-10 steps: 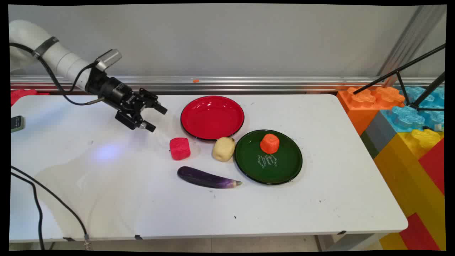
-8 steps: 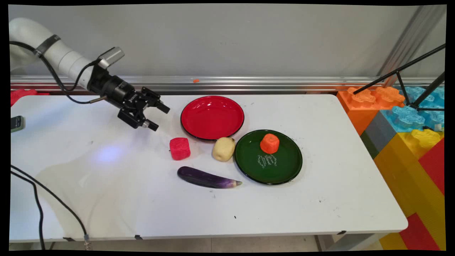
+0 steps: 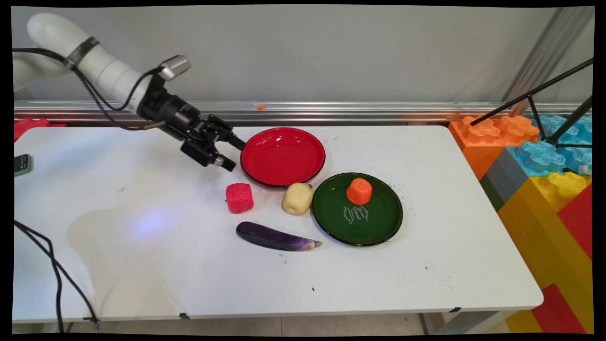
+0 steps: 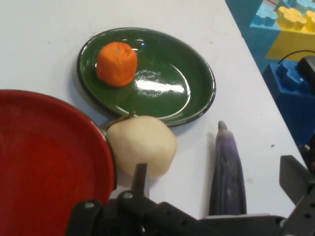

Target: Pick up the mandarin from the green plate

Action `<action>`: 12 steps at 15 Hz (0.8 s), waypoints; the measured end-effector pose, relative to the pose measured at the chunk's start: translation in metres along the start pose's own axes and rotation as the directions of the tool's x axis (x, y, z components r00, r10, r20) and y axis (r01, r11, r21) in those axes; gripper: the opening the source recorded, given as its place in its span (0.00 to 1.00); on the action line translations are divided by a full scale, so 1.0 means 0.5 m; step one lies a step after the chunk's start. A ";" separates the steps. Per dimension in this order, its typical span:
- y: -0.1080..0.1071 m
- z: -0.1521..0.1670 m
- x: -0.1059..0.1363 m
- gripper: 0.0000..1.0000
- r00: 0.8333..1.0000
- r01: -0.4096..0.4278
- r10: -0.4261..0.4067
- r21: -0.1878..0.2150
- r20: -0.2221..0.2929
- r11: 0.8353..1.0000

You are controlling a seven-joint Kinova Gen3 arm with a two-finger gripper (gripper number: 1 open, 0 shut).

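- Presently the claw (image 3: 228, 152) hangs above the bench (image 3: 165, 255) at the left rim of the red plate (image 3: 282, 156), its two fingers spread apart with nothing between them.
- Nearest to it is that red plate, which holds nothing; in the hand view the plate (image 4: 49, 157) fills the lower left.
- Below the claw in the main view a red knobbly block (image 3: 239, 197) lies on the bench, apart from the plate's rim.
- Just right of it a pale potato (image 3: 298, 198) sits between the red plate and the green plate (image 3: 378, 222), close to both rims; the hand view shows the potato (image 4: 142, 145) just ahead of one finger (image 4: 139, 179).
- Resting on the green plate is an orange lump (image 3: 359, 191), toward its far side, beside white lettering.
- Nearer the camera, a purple aubergine (image 3: 277, 237) lies lengthwise on the bench, apart from the others.
- Only the main view shows the red block; both views show the coloured toy bricks (image 3: 544, 161) stacked off the bench's right end.
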 end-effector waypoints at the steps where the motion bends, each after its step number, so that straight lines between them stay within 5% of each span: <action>1: 0.004 0.012 0.010 1.00 1.000 0.009 -0.009 0.000 0.001 1.000; 12: -0.003 0.171 0.106 1.00 1.000 0.019 -0.019 -0.005 0.007 1.000</action>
